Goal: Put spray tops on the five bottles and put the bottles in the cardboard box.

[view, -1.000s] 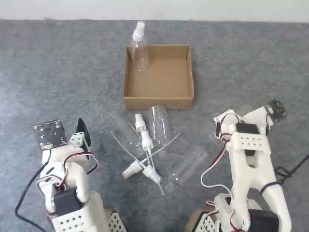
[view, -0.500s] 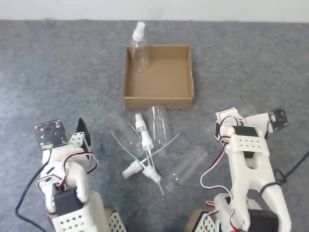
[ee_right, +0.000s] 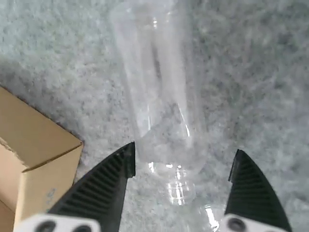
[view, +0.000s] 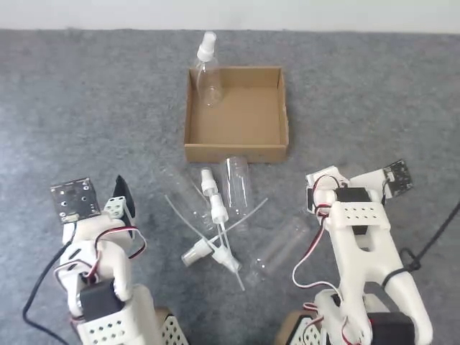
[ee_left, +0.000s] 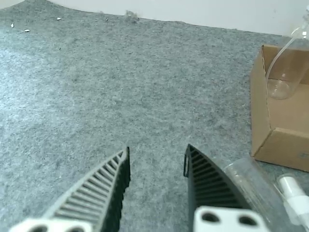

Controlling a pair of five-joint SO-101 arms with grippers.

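Observation:
The cardboard box [view: 237,136] stands open at the far middle of the carpet. A clear bottle with a white spray top [view: 207,68] leans at its far left corner, also seen in the left wrist view as bottle [ee_left: 288,63] inside the box [ee_left: 280,130]. Uncapped clear bottles [view: 236,181] [view: 282,246] lie in front of the box among loose spray tops [view: 214,205]. My right gripper [ee_right: 184,153] is open, its fingers either side of a lying clear bottle [ee_right: 157,92], near a box corner [ee_right: 29,169]. My left gripper [ee_left: 157,151] is open over bare carpet.
Grey carpet covers the whole table. The left arm [view: 97,244] sits at the near left and the right arm [view: 356,215] at the near right. Thin dip tubes [view: 230,255] from the spray tops cross each other between the two arms.
The right arm has shifted left and its wrist has turned, bringing its camera closer in. The left arm, the box and the bottles have stayed put.

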